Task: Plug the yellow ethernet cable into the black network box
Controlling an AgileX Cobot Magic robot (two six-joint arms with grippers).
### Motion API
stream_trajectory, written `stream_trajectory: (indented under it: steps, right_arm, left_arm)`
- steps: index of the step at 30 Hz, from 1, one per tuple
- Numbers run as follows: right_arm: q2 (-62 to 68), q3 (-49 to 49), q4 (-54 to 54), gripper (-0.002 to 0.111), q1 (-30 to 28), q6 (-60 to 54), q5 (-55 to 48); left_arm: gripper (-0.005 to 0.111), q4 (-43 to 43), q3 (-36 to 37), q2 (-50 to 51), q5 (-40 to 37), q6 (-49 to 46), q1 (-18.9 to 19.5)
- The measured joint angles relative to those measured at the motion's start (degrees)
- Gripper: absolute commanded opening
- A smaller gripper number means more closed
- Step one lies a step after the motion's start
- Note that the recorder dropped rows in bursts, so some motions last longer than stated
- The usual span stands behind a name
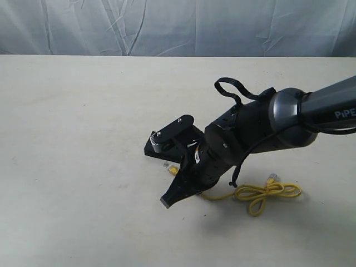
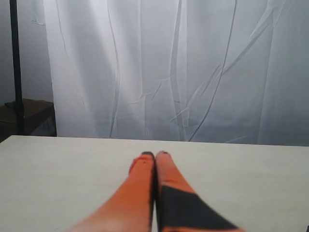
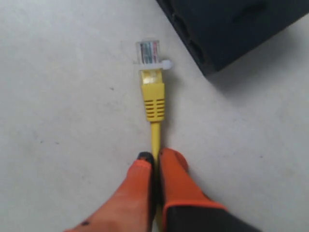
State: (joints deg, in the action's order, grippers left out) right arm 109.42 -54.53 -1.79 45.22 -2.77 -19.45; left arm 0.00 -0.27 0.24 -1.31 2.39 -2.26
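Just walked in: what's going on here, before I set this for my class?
The right gripper is shut on the yellow ethernet cable behind its clear plug, which is close to the black network box but not plugged in. The rest of the cable lies looped on the table. The left gripper is shut, holding nothing.

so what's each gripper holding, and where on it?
Right gripper pinches the yellow ethernet cable on the cord just behind its plug. Left gripper is shut on nothing.
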Motion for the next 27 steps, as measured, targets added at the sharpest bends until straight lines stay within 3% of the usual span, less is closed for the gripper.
stream_trajectory:
  steps: [7,14,22,27]
  right_arm:
    - [0.0,0.0,0.1,-0.001,0.0,0.0,0.0]
    - [0.0,0.0,0.2,-0.001,0.0,-0.1,0.0]
    - [0.0,0.0,0.2,-0.001,0.0,-0.1,0.0]
    - [0.0,0.0,0.2,-0.001,0.0,-0.1,0.0]
  left_arm:
    - [0.000,0.0,-7.0,5.8,-3.2,0.0,0.0]
    - [0.000,5.1,-16.7,22.2,-9.5,0.0,0.0]
    - [0.000,5.5,-21.3,44.0,-12.3,0.0,0.0]
    - [0.000,0.0,-27.6,53.6,-16.5,-9.5,0.0]
